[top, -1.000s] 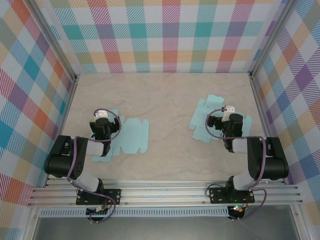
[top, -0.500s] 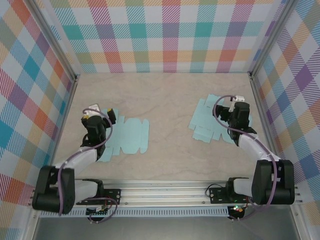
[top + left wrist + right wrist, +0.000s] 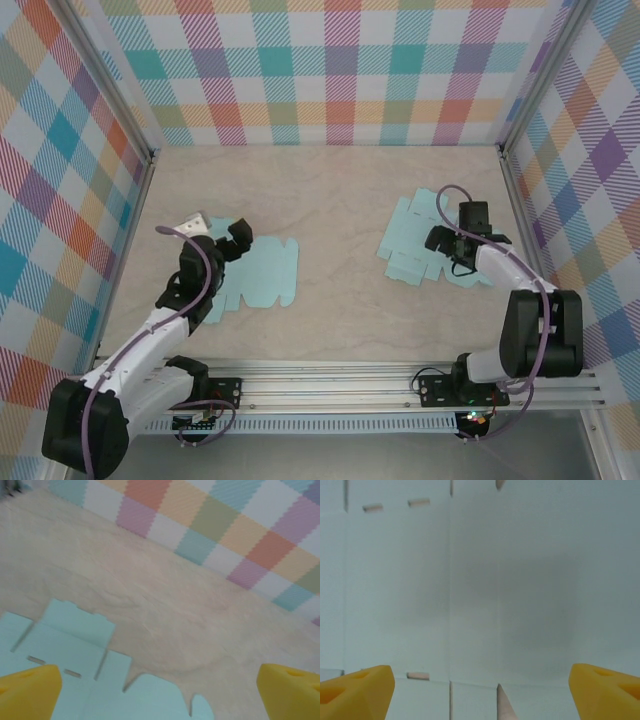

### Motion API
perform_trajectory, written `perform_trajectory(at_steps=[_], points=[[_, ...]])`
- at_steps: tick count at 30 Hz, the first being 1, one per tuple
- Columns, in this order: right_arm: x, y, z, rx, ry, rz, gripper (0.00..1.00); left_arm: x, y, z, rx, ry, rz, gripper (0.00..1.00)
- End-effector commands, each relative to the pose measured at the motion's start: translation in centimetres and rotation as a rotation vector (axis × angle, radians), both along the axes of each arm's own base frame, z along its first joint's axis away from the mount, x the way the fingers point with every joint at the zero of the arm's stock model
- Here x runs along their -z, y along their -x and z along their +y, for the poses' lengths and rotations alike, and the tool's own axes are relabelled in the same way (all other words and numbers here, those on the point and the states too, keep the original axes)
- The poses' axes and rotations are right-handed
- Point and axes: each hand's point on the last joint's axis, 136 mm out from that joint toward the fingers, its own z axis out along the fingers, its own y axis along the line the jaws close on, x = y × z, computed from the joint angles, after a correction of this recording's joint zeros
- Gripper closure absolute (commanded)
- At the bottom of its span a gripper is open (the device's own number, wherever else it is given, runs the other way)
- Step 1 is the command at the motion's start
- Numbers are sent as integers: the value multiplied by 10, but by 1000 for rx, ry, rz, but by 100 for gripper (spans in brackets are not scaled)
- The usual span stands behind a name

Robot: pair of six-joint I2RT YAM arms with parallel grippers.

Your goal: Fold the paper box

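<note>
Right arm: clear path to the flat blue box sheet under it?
Likely yes. The right fingers stand apart directly above the right box sheet, with nothing between them and the paper. It lies flat on the table, so lifting an edge may be hard.

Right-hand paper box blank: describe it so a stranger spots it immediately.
On the beige table inside the plaid walls lie two flat pale-blue cutouts. The right blank is nearest the right wall, under the right gripper; the other cutout lies left.
</note>
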Motion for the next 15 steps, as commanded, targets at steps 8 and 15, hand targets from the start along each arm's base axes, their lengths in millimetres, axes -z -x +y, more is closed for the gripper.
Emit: perform_trajectory(at_steps=[8,15], points=[[23,4,21,-9,-95,151,10,13,-17,-44,41,81,123,0],[40,14,51,-49,-112,211,12,24,-29,-52,24,138,150,0]])
